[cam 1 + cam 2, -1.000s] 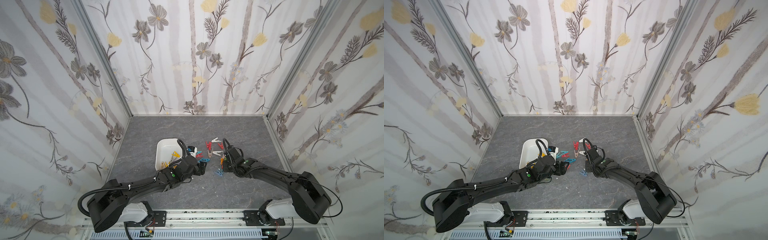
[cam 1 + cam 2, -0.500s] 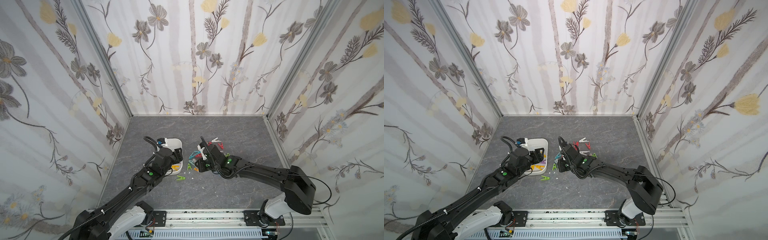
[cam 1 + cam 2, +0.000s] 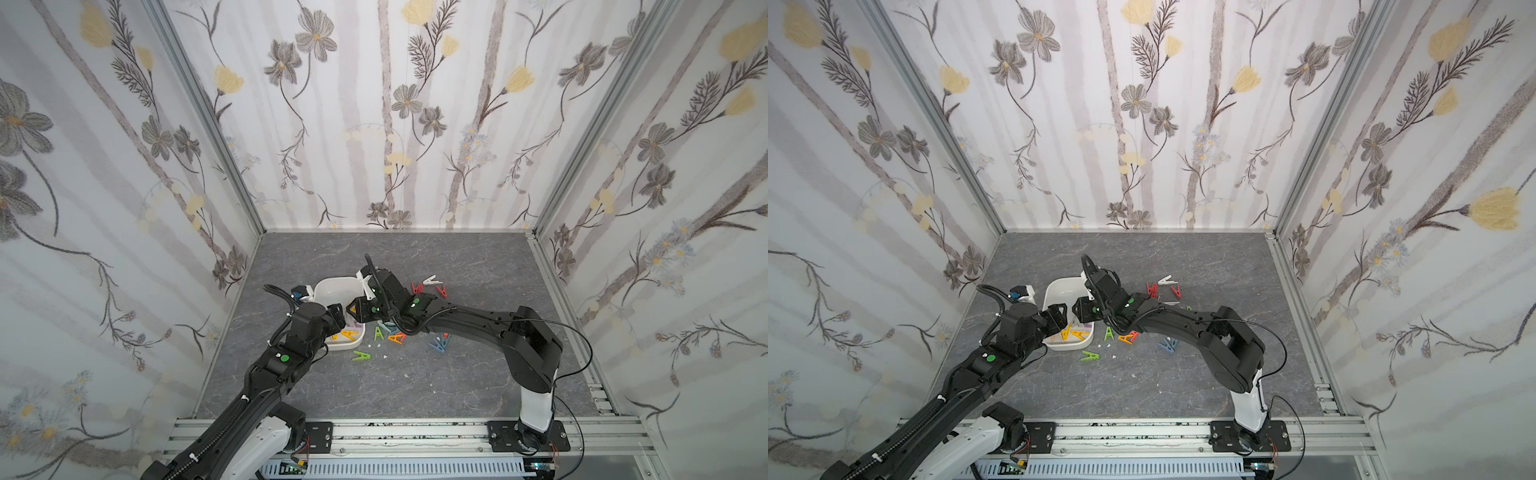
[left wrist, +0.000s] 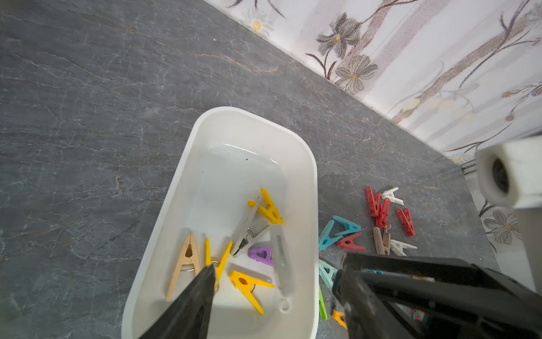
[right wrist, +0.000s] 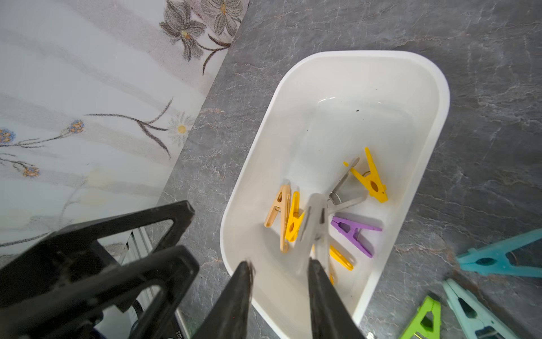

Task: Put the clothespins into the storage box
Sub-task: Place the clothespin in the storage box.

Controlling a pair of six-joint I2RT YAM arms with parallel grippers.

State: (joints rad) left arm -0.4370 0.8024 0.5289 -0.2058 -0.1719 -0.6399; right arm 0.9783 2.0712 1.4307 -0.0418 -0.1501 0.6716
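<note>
right fingers [image 5: 240, 293] parted over storage box [image 5: 352, 123], pale clothespin [image 5: 313, 229] blurry just past them, looks mid-drop | left fingers [image 4: 199, 293] wide open, empty, over box's near end | loose clothespins [image 3: 397, 337] on tabletop [image 3: 415, 395] right of box, closer to right fingers imo

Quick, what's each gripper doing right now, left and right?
Left gripper: open, empty, above the storage box.
Right gripper: open; a blurred pale clothespin just past its fingers, seemingly dropping.
</note>
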